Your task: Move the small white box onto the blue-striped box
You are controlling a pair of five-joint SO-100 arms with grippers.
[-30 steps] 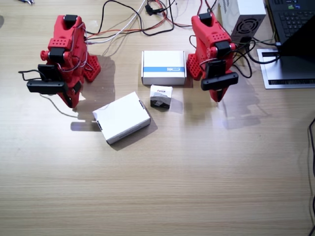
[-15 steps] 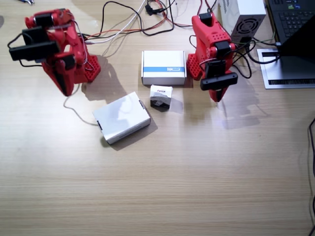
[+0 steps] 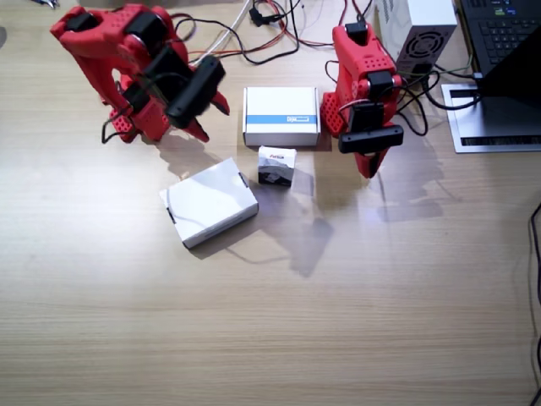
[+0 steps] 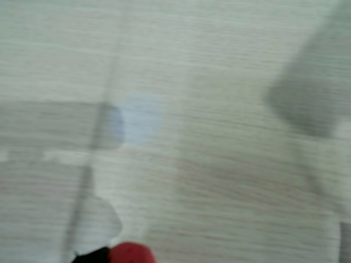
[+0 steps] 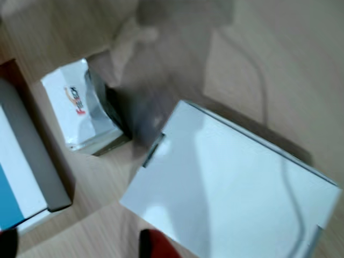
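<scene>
The small white box (image 3: 276,165) with a dark picture and red lettering lies on the table just in front of the blue-striped box (image 3: 281,116). My right gripper (image 3: 211,119) hangs raised to the side of the blue-striped box and behind the larger white box, its jaws apart and empty. In a wrist view the small white box (image 5: 80,105) is at upper left, the blue-striped box (image 5: 19,177) at the left edge, and one red fingertip (image 5: 158,246) shows at the bottom. My left gripper (image 3: 369,166) points down at the table on the other side of the small box, shut.
A larger plain white box (image 3: 209,201) lies tilted near the small box and fills much of a wrist view (image 5: 231,183). Cables (image 3: 245,38), a grey vented case (image 3: 418,34) and a laptop (image 3: 503,51) crowd the far edge. The other wrist view shows only blurred table (image 4: 208,137).
My right arm has lifted from the table's side and swung toward the boxes in the middle, its gripper now high. The left arm has barely moved. The boxes have not shifted.
</scene>
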